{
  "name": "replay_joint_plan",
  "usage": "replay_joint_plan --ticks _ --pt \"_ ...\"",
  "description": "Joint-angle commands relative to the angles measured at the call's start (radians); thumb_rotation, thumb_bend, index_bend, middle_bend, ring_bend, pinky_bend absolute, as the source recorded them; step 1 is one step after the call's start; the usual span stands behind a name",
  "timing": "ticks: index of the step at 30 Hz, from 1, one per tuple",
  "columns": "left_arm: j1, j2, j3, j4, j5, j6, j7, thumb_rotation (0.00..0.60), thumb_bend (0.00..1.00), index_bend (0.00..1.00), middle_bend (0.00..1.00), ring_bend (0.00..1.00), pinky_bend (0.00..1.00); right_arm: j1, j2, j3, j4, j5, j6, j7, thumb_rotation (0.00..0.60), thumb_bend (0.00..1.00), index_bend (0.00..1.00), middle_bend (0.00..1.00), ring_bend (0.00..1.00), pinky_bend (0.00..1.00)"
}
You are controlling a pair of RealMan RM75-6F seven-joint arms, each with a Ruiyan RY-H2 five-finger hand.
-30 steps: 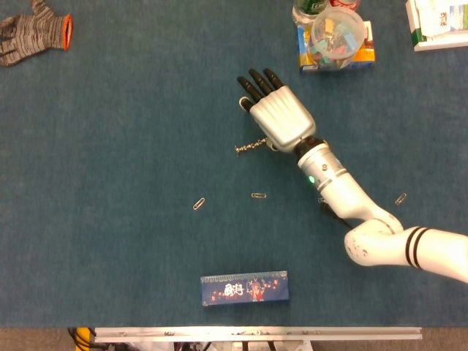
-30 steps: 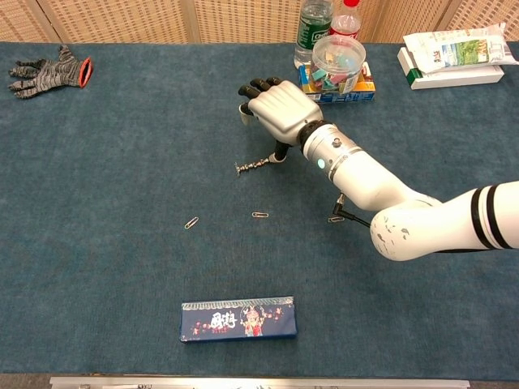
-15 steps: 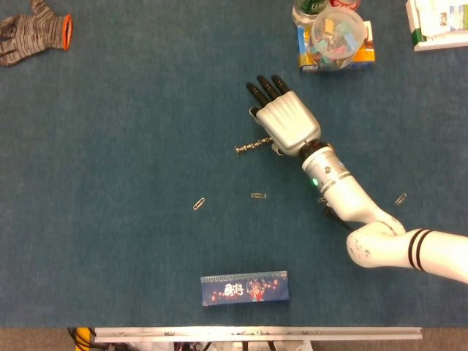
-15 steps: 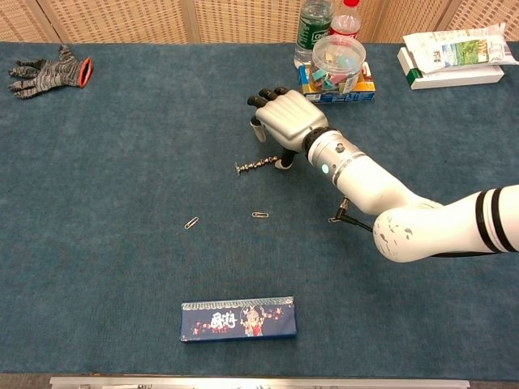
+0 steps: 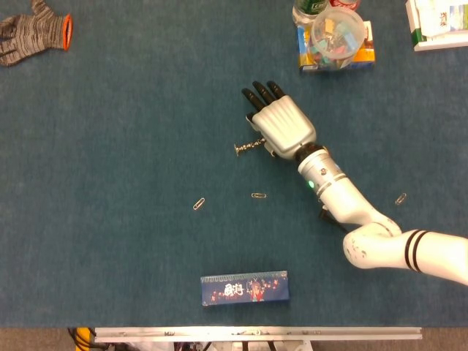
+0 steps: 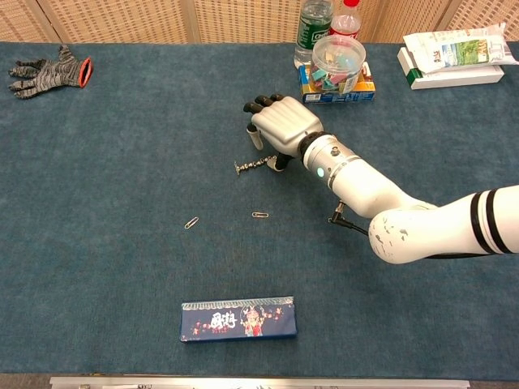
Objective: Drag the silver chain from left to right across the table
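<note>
The silver chain (image 5: 247,147) (image 6: 253,165) is short and knobbly — lying flat on the blue surface (image 5: 131,131). Its right end runs under the right hand (image 5: 284,129) (image 6: 282,126); the left end lies free.

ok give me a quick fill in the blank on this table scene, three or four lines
1. The short silver chain has one end under the robot's ____ hand.
2. The grey knitted glove has an ____ cuff.
3. The long dark blue printed box lies near the table's ____ edge.
4. Between the chain and the box lie small metal paper ____.

Missing words: right; orange; front; clips
</note>
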Motion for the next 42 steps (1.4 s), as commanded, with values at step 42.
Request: replay_joint_plan --ticks 42 --pt "0.003 0.005 0.003 -0.001 0.008 -0.002 -0.012 0.600 0.12 0.55 0.20 0.06 0.01 0.022 0.016 -0.010 -0.059 0.157 -0.005 -0.141 0.600 0.29 0.52 0.11 0.00 0.12"
